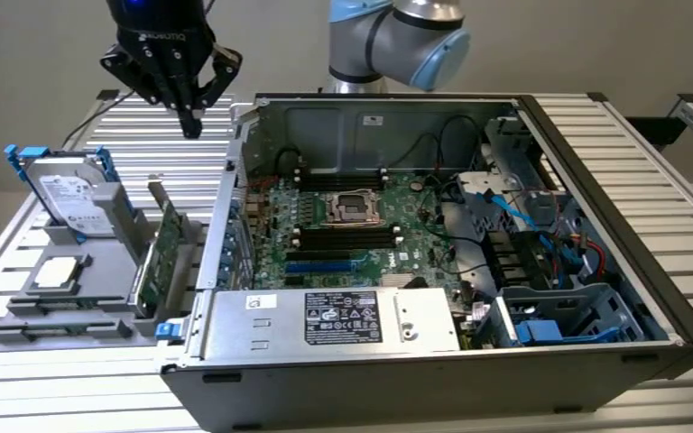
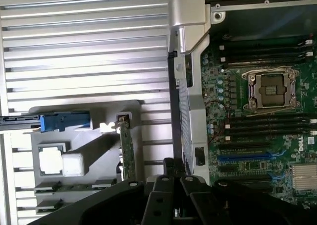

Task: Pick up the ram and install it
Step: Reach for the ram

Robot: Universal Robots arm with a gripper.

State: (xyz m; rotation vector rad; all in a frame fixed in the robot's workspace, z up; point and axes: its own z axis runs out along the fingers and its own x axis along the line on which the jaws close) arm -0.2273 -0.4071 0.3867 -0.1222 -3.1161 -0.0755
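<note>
- Exterior view: the claw (image 1: 190, 131) is hanging over the bench (image 1: 69, 397) with its fingers pressed together and nothing between them. It is sitting beyond the far end of the grey holder (image 1: 106, 262) and just outside the case (image 1: 419, 397) wall on the exterior view's left.
- The ram (image 2: 74, 186) is lying in the holder, seen in the wrist view as a thin green stick standing on edge in a groove past the square silver chip (image 1: 58, 273). A second groove is lying beside it, and I cannot tell what it is holding.
- From the claw, the ram is lying toward the camera and a little to the exterior view's left, at the holder's near end. The drive (image 1: 69, 194), the chip and the upright card (image 1: 160, 262) are standing between the two.
- The ram's long axis is running across the exterior view, left to right. It is lying roughly parallel to the black slots (image 1: 346, 236) on the board (image 1: 425, 216), and crosswise to the card, which is running front to back.
- Which end of the stick is which is too fine to read.
- The ram is resting well apart from the claw and outside the case, so the pickup is not yet begun, by my reading.
</note>
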